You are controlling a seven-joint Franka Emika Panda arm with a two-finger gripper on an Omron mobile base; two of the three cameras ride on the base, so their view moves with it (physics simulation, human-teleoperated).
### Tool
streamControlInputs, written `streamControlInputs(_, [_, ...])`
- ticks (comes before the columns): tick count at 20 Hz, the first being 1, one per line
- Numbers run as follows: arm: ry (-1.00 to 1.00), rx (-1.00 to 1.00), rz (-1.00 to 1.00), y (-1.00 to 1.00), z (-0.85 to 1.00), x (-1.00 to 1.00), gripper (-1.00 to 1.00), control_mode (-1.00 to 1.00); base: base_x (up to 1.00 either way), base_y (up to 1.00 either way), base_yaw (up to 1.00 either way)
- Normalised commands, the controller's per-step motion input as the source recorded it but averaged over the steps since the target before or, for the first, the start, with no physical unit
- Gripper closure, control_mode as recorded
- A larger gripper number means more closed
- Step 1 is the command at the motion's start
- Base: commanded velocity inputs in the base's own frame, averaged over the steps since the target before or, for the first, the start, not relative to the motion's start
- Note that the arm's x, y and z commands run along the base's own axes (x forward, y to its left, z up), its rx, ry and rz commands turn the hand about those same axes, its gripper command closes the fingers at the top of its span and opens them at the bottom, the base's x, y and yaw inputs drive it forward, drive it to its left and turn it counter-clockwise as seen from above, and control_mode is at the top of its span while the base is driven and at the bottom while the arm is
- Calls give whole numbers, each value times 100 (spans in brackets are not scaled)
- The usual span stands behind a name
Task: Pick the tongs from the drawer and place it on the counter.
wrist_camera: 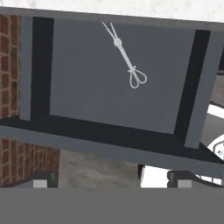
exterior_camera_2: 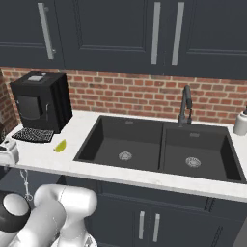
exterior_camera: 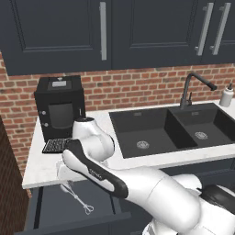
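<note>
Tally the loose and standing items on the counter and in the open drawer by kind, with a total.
Tongs, lying in the drawer: 1
Black coffee machine on the counter: 1
Small yellow-green fruit on the counter: 1
White soap dispenser by the sink: 1
Total: 4

The arm (exterior_camera: 151, 193) is white, round and fat, with shiny black rings and a black stripe on it.
</note>
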Motion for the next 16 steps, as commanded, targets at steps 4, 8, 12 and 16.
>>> streamControlInputs(4, [9,-4,0,12,-62,0,-100,-100,0,0,0])
streamControlInputs(8, [1,-4,0,9,-56,0,-100,-100,0,0,0])
streamControlInputs(12, [0,-6,0,11,-54,0,-100,-100,0,0,0])
streamControlInputs(16, [0,-7,0,7,-56,2,-100,-100,0,0,0])
